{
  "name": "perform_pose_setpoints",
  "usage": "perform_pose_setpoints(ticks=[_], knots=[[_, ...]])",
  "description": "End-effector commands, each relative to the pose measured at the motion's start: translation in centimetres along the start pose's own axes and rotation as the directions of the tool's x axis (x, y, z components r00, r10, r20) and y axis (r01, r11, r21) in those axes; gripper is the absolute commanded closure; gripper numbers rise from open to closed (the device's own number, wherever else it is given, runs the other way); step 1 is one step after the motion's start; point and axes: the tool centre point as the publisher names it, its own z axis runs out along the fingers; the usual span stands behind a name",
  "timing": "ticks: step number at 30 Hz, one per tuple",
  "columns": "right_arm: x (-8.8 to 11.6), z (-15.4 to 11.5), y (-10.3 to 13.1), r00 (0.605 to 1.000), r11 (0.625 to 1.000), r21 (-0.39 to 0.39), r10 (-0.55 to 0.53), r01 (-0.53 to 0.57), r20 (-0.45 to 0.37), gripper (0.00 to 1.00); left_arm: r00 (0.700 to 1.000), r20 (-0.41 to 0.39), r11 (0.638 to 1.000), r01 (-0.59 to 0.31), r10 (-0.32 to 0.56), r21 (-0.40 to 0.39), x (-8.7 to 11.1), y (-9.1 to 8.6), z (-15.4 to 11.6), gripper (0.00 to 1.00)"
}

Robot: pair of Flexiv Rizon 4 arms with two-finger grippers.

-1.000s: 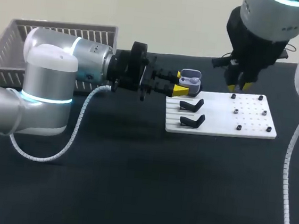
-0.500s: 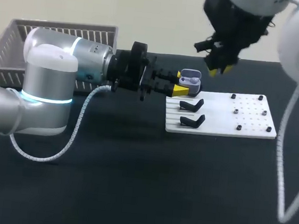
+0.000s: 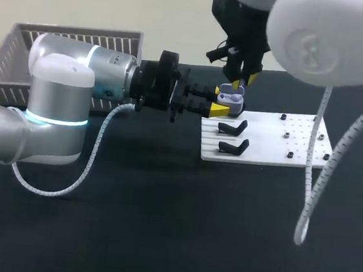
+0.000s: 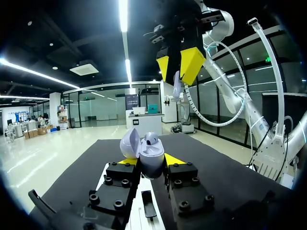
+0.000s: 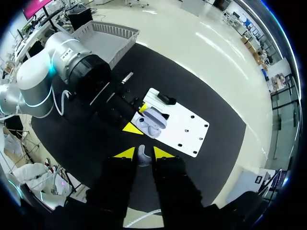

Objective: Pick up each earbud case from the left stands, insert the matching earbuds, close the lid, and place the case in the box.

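Left gripper [image 3: 220, 105] [image 4: 146, 161]: it is being held closed on the earbud case [image 3: 231, 98] [image 4: 151, 154] [image 5: 152, 125], with one yellow tip pressed against each side of the case's base.
Earbud case: a pale lilac-grey, rounded shell with a glossy surface is being shown. Its lid is being held open and tipped back on the hinge. A rounded pale shape is being seen in the open base; it is an earbud. The case is being carried off the table, just above the back left corner of the white board [image 3: 300, 148] [image 5: 184, 125].
Right gripper [image 3: 240, 84] [image 5: 140, 153] [image 4: 180, 64]: it is being pointed straight down and is pinching a small earbud [image 5: 143, 156] [image 4: 176, 84] between its yellow tips.
Earbud: a pale, whitish piece is being gripped from both sides. It is hanging directly above the open case and apart from it.
Left arm: it is being stretched in level from the left, towards the board.
White board: it is lying flat on the black table [image 3: 159, 224]. Two black stands [image 3: 233, 126] are being carried on its left part, both bare, and small black pegs on its right part.
Basket [image 3: 18, 50] [image 5: 117, 36]: a grey slatted basket is standing at the table's far left, behind the left arm.
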Motion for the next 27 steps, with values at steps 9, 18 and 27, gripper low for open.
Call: perform_pose_setpoints(ticks=[9,18,27], knots=[[-1.0,1.3,0.8,0.995,0.999,0.005,-0.033,0.033,-0.098,1.0,1.0,0.001,1.0,-0.001,0.001,-0.001,0.1,0.0,0.0,1.0],[-1.7,2.2,1.2,0.993,0.998,0.027,-0.045,0.048,-0.11,1.0,1.0,0.001,1.0,-0.001,0.001,-0.001,0.1,0.0,0.0,1.0],[-2.2,3.1,1.2,0.993,0.996,0.084,-0.019,0.029,-0.115,1.0,1.0,0.001,1.0,-0.001,0.001,-0.001,0.1,0.0,0.0,1.0]])
